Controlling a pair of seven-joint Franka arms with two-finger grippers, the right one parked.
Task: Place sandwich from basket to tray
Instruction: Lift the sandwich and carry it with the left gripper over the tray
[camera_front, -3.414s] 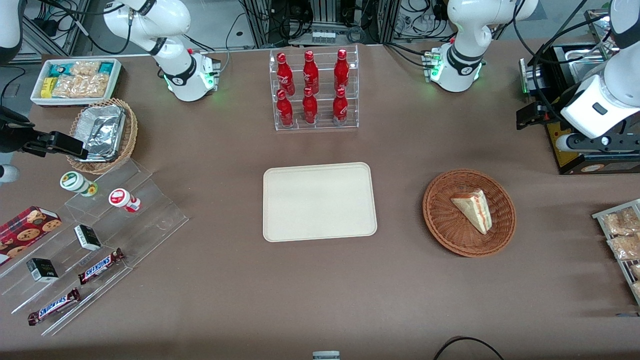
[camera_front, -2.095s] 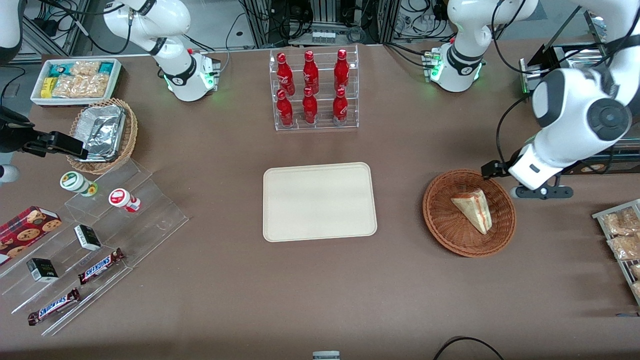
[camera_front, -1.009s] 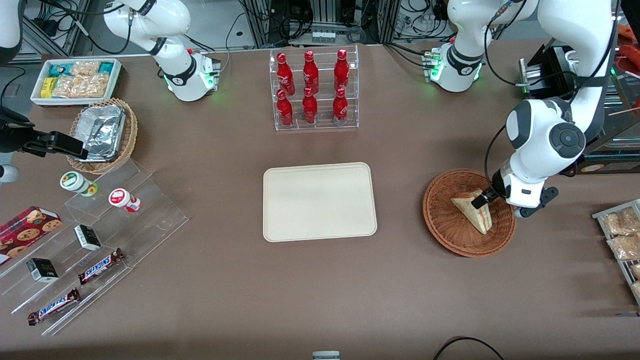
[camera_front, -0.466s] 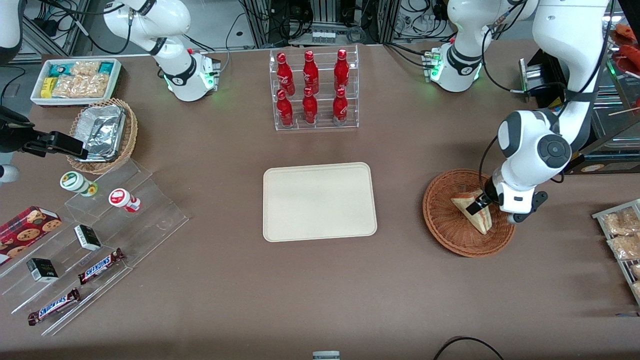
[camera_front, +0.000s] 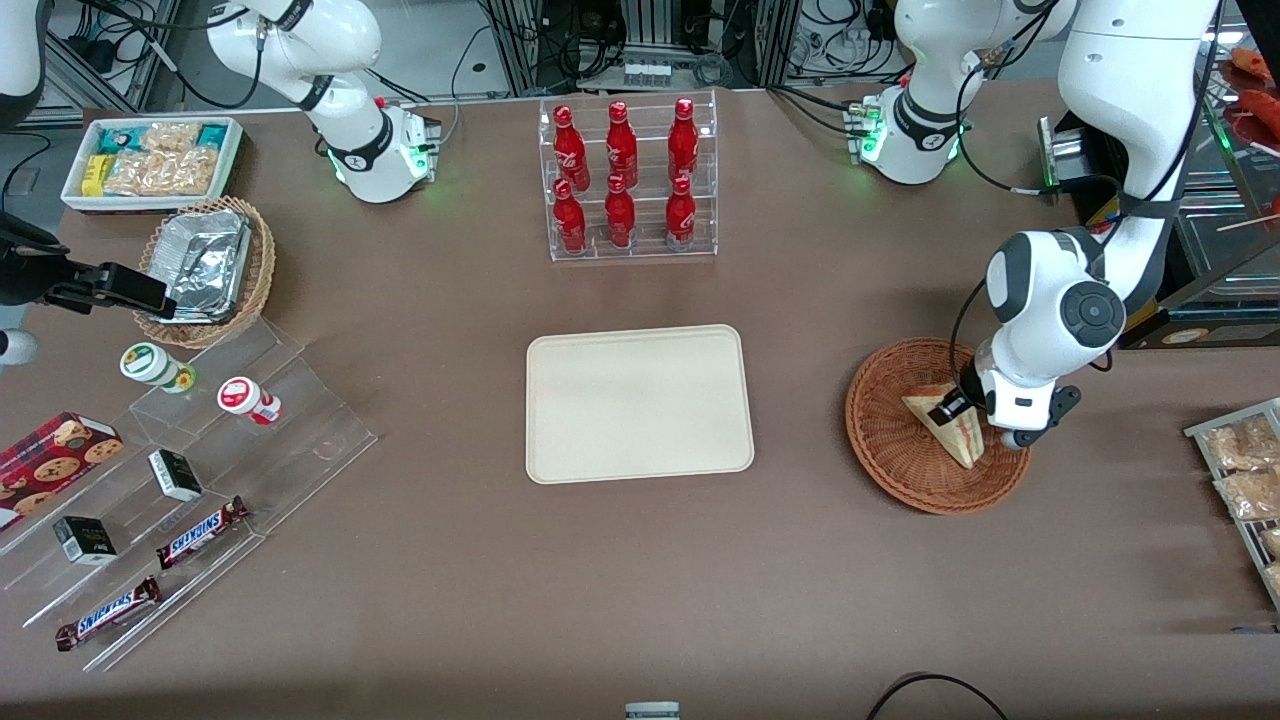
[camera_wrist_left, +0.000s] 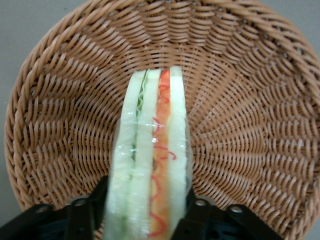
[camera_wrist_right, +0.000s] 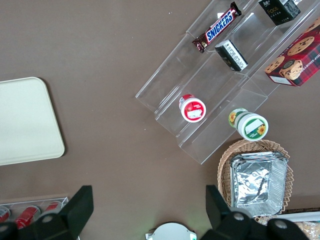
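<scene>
Claw (camera_wrist_left: 145, 222) astride sandwich (camera_wrist_left: 150, 165), brown table (camera_front: 640, 580)

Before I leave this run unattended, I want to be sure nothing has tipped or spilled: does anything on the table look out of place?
Nothing stands out. The sandwich lies intact in the basket, the claw straddling its wide end. The tray sits flat, and the red bottles stand upright in their rack.

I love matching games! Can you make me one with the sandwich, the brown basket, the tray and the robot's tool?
Things:
1. triangular wrapped white-bread sandwich
2. round reddish-brown wicker basket
3. flat cream rectangular tray
4. left arm's tool

States:
A. holds nothing
B. has a finger on each side of the sandwich
C. holds the sandwich
D. lies in the basket

Pairs: 1-D, 2-C, 3-A, 4-B
</scene>
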